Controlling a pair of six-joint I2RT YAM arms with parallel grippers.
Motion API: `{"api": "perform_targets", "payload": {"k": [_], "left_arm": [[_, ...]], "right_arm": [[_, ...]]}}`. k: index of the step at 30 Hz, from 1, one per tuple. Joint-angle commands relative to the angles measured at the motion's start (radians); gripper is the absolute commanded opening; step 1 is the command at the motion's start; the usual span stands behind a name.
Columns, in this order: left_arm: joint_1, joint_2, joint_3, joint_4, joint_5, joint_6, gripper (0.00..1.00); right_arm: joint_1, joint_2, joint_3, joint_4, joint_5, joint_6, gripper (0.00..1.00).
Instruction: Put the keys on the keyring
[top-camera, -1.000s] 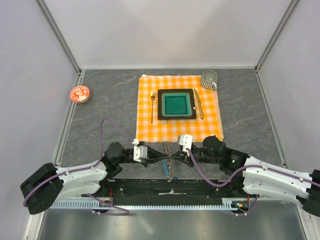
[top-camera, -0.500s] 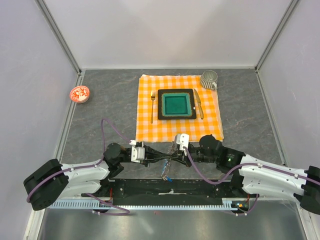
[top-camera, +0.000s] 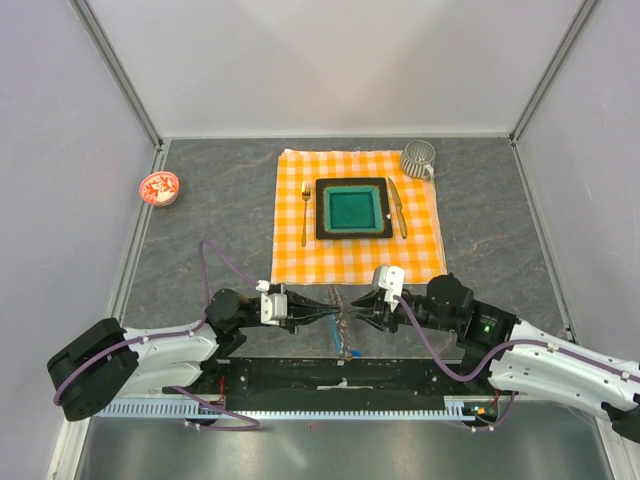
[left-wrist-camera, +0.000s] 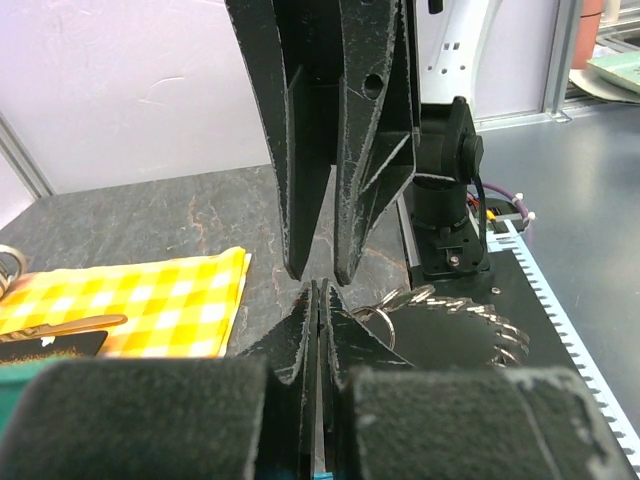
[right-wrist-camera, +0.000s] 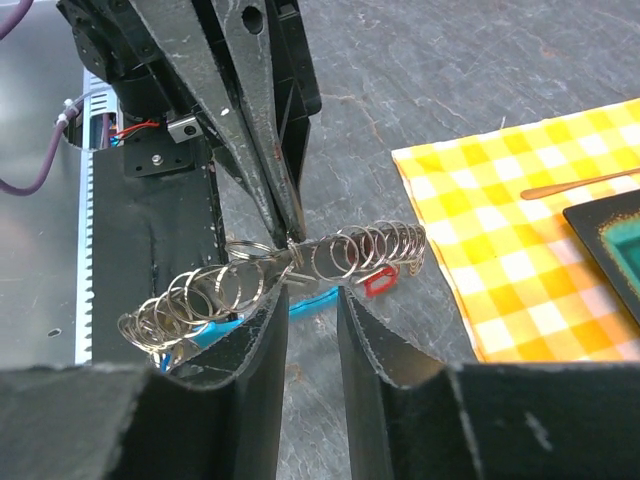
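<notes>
The keyring (right-wrist-camera: 350, 255) is a long row of silvery wire loops with a cyan-blue clip (right-wrist-camera: 315, 298) beneath it, held well above the grey table near its front edge (top-camera: 343, 322). A red tag (right-wrist-camera: 378, 282) hangs under its right part. My left gripper (right-wrist-camera: 285, 235) is shut on a loop at the row's middle; in its own view (left-wrist-camera: 320, 290) the jaws are pressed together and loops (left-wrist-camera: 440, 300) show to the right. My right gripper (right-wrist-camera: 312, 298) is open, its fingertips just short of the row. In the top view the left gripper (top-camera: 330, 315) and right gripper (top-camera: 358, 312) face each other.
A yellow checked cloth (top-camera: 300, 255) behind the grippers carries a black and green square plate (top-camera: 352, 208), a fork (top-camera: 305, 212) and a knife (top-camera: 397, 208). A metal mug (top-camera: 418, 158) stands at its far right corner. A red-and-white dish (top-camera: 159, 187) sits far left. The black arm mount (top-camera: 340, 375) is close in front.
My right gripper has drawn back to the right, away from the left gripper and the keyring. The left gripper has stayed nearly in place, still holding the loops.
</notes>
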Motion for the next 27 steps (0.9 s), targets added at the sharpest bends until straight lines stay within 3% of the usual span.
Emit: {"api": "perform_targets", "payload": {"k": [1, 16, 19, 22, 26, 27], "left_arm": [[-0.002, -0.010, 0.004, 0.130, -0.026, -0.014, 0.02], [-0.002, -0.008, 0.003, 0.167, -0.005, -0.050, 0.02], [-0.002, -0.007, 0.001, 0.181, -0.003, -0.053, 0.02], [-0.004, -0.007, -0.002, 0.182, -0.005, -0.051, 0.02], [-0.004, -0.055, -0.005, 0.095, -0.026, -0.037, 0.03], [-0.002, -0.072, -0.003, -0.001, -0.045, -0.025, 0.08]], "right_arm": [[0.006, 0.027, 0.009, 0.056, -0.061, -0.010, 0.34], [0.006, 0.133, 0.006, 0.168, -0.110, -0.038, 0.34], [0.006, 0.153, 0.009, 0.174, -0.128, -0.039, 0.25], [0.006, 0.156, 0.010, 0.165, -0.122, -0.041, 0.03], [0.006, 0.134, 0.065, 0.082, -0.089, -0.058, 0.00], [0.006, 0.131, 0.082, 0.033, -0.081, -0.065, 0.00]]}}
